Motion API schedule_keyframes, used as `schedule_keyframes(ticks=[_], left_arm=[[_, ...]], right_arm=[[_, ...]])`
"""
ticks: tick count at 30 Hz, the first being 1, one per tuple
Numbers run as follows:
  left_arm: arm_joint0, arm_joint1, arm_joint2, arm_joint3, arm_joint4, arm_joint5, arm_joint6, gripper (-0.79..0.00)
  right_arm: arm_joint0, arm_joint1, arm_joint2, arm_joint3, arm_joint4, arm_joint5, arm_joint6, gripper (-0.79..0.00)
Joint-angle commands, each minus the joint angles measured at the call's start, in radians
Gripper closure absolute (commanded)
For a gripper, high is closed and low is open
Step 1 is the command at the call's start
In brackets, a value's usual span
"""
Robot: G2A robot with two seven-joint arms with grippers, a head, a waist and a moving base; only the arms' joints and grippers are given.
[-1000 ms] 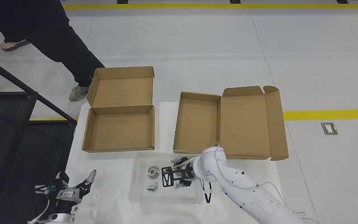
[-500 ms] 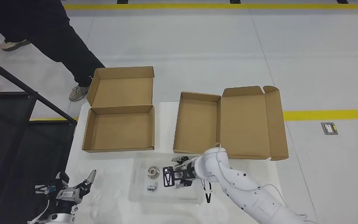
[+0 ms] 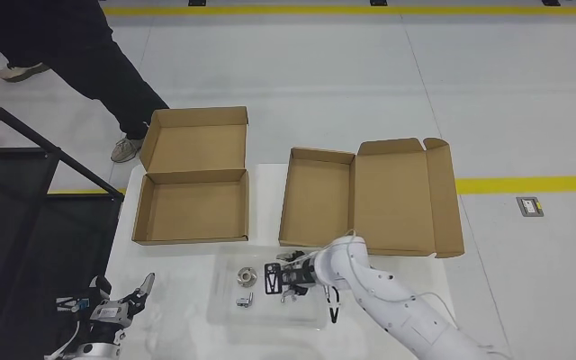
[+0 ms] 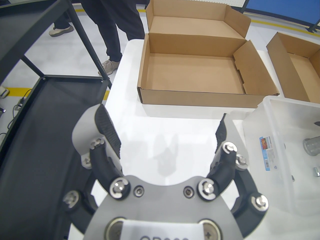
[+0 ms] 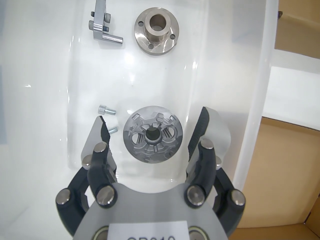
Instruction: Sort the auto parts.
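Grey disc (image 5: 153, 137) lies flat, bore upward, beneath the spread right claw (image 5: 153, 115).

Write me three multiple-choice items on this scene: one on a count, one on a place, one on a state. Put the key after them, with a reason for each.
1. How many open cardboard boxes stand on the table?
A. one
B. two
C. four

2. Where does the dark disc lie?
A. in the clear bin
B. in a cardboard box
C. on the floor

3. The right end effector is:
A. shut on the disc
B. shut and empty
C. open, straddling the disc

Key:
1 B: two boxes stand side by side in the top view.
2 A: the bin's clear walls surround it.
3 C: its fingers stand apart, one on either side of the disc.
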Motion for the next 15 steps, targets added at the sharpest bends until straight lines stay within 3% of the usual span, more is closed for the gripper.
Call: schedule_keyframes(ticks=[1, 3, 4, 10, 15], left_arm=[[0.000, 0.000, 0.000, 0.000, 0.000, 0.000, 0.000, -0.785], [0.000, 0.000, 0.000, 0.000, 0.000, 0.000, 0.000, -0.785], [0.000, 0.000, 0.000, 0.000, 0.000, 0.000, 0.000, -0.785], [0.000, 0.000, 0.000, 0.000, 0.000, 0.000, 0.000, -0.785], [0.000, 0.000, 0.000, 0.000, 0.000, 0.000, 0.000, -0.785]], right_arm=[[0.002, -0.001, 0.001, 0.007, -0.002, -0.002, -0.007, -0.363], [0.001, -0.001, 0.004, 0.010, -0.005, 0.001, -0.015, -0.163], [0.001, 0.000, 0.007, 0.011, -0.007, 0.001, -0.017, -0.012], [-0.017, 0.013, 0.034, -0.025, -0.022, -0.017, -0.065, 0.000], [-0.064, 0.052, 0.095, -0.158, -0.092, -0.052, -0.186, 0.000]])
